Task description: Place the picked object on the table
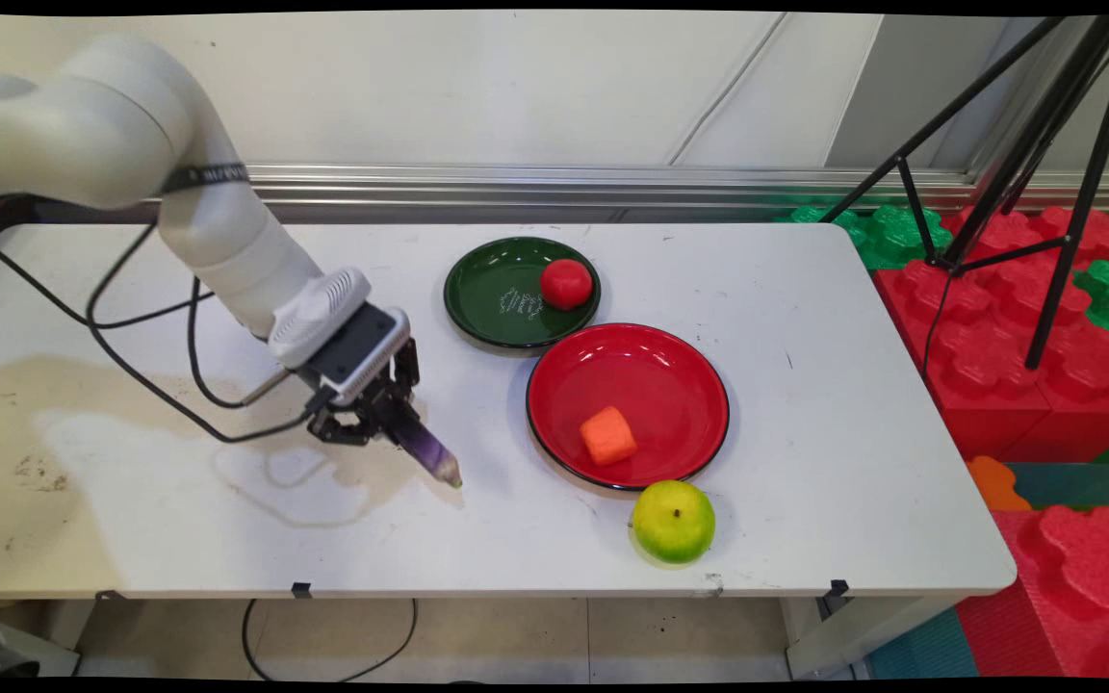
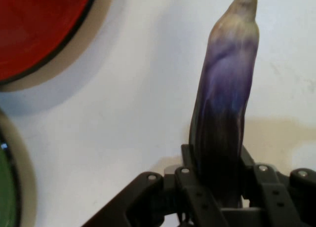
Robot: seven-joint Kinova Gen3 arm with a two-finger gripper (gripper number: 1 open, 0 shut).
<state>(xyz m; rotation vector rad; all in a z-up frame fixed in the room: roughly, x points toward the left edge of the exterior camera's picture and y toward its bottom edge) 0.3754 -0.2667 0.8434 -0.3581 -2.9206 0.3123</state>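
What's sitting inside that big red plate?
The red plate holds one orange block near its front edge, with the rest of the dish bare. Whatever lies beneath the block is covered. The green-yellow apple sits outside the plate, on the table.

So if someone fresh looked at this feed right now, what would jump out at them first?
Probably the gripper, low over the table's left-centre and shut on a purple eggplant whose tip points down toward the surface. Next, the red plate mid-table with an orange block in it, and the green plate behind it holding a red tomato. A yellow-green apple sits near the front edge.
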